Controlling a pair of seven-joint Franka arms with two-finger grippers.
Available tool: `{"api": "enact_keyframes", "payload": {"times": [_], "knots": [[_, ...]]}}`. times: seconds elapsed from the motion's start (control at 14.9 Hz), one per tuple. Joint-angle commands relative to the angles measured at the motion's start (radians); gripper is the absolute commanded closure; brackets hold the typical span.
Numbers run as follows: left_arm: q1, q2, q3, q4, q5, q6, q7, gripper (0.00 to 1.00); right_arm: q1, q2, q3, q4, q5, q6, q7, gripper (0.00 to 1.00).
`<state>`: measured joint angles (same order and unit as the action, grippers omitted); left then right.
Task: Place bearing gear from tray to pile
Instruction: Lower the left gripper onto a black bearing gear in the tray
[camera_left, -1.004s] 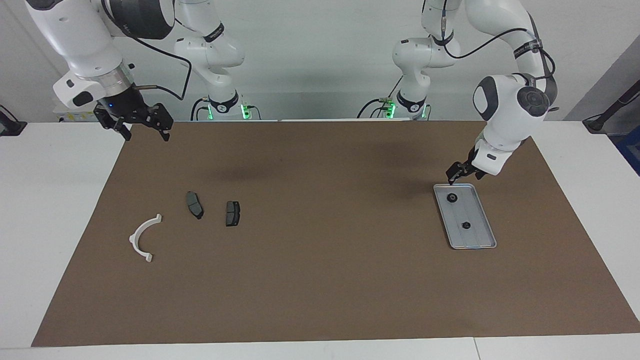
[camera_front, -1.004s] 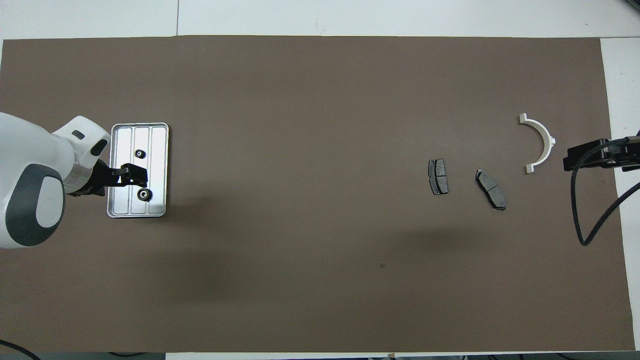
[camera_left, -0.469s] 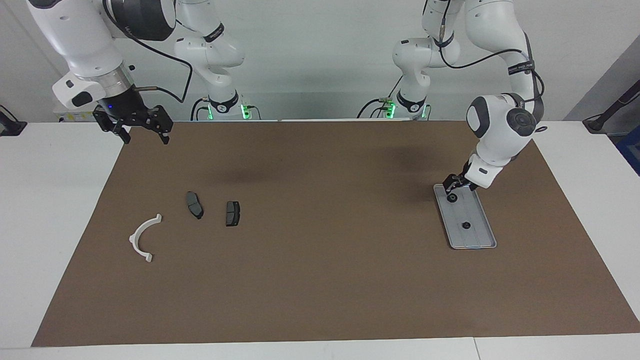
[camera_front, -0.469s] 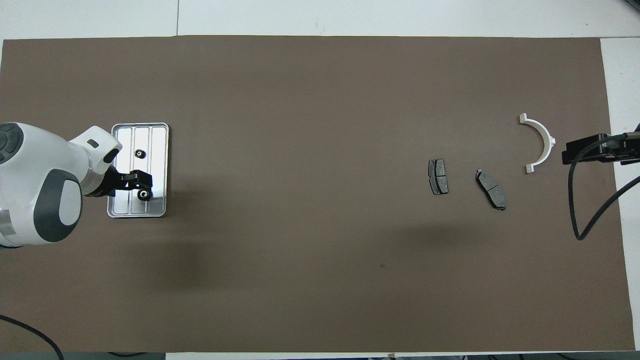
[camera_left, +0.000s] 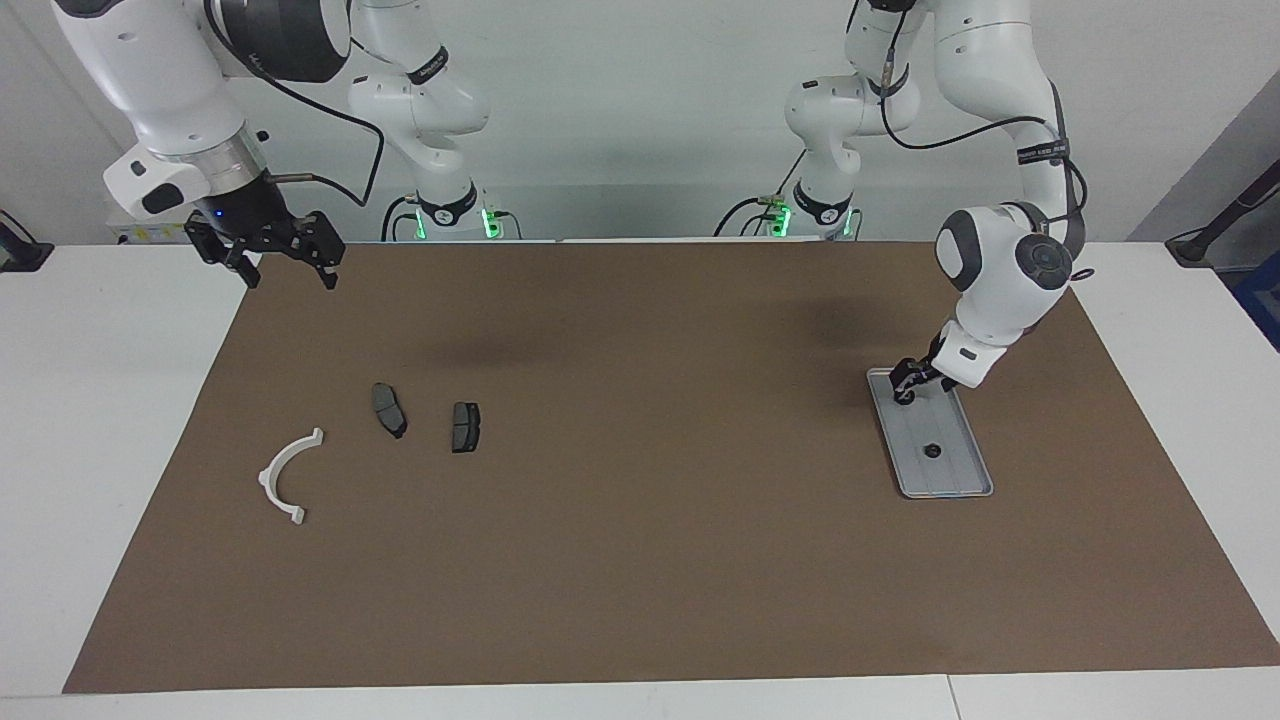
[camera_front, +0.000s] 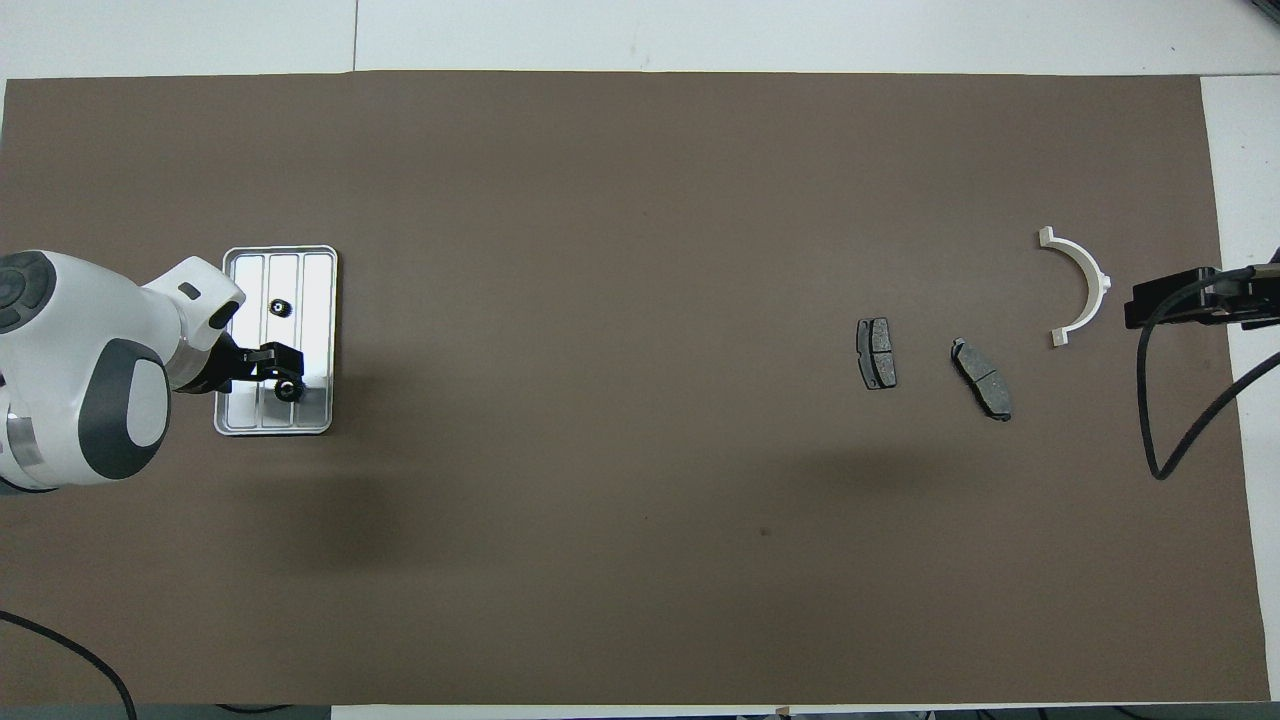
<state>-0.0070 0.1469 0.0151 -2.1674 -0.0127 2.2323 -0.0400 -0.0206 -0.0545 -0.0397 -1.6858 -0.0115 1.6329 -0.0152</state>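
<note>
The tray (camera_left: 945, 462) lies lengthwise away from the robots; the left gripper (camera_left: 908, 385) has lowered onto its nearer gear (camera_front: 288, 388), fingers narrowing around it; the right gripper (camera_left: 268, 252) waits open.

left tool (camera_left: 905, 390) lowered, right tool (camera_left: 268, 255) raised, open

Two gears (camera_front: 281, 307) in tray (camera_front: 322, 340) at left arm's end; pile (camera_front: 981, 330) well apart, toward right arm's end.
</note>
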Motion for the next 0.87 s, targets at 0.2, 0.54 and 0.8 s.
{"api": "enact_keyframes", "payload": {"times": [0.2,0.54,0.8], "knots": [[-0.010,-0.003,-0.001,-0.034,0.002,0.039,-0.001,0.22,-0.018,-0.008,0.007,-0.023,0.007,0.030,-0.029,0.00],[-0.014,0.000,-0.001,-0.065,0.002,0.093,-0.024,0.22,-0.022,-0.008,0.006,-0.023,0.007,0.030,-0.031,0.00],[-0.016,0.008,-0.003,-0.075,0.002,0.104,-0.040,0.22,-0.022,-0.008,0.007,-0.023,0.007,0.028,-0.031,0.00]]}}
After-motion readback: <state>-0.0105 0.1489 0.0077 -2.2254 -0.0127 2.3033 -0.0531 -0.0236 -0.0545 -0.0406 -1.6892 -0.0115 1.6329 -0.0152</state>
